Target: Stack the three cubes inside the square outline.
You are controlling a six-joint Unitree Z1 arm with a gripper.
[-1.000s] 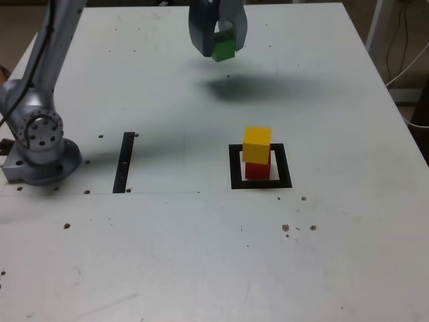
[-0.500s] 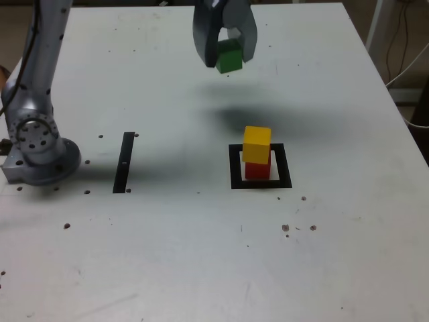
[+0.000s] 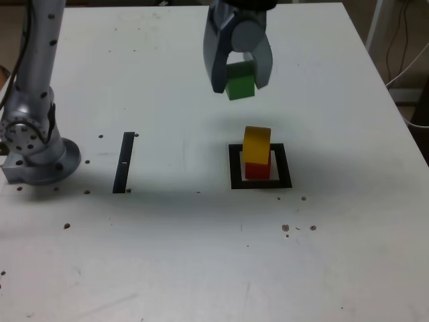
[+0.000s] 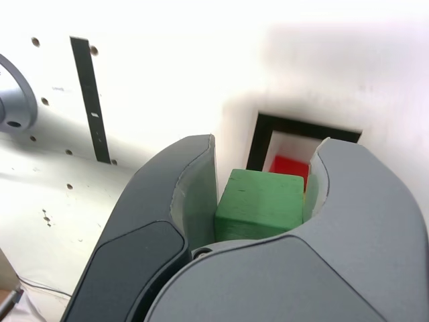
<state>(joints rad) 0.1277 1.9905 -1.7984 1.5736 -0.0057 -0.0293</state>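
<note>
Carried nearer the stack, green cube (image 3: 240, 86) clamped in end effector (image 3: 239, 81), yellow cube (image 3: 257, 145) hiding red cube (image 3: 257, 170) top

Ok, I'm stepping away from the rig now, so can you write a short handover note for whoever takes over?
Gripper: shut on the green cube, held in the air, up-left of the stack in the exterior view.
Red cube sits inside the square outline; yellow cube sits on top of it.
Done: two cubes stacked.
Left: bring the green cube over the yellow one, lower, release. The black strip is not the target.
</note>
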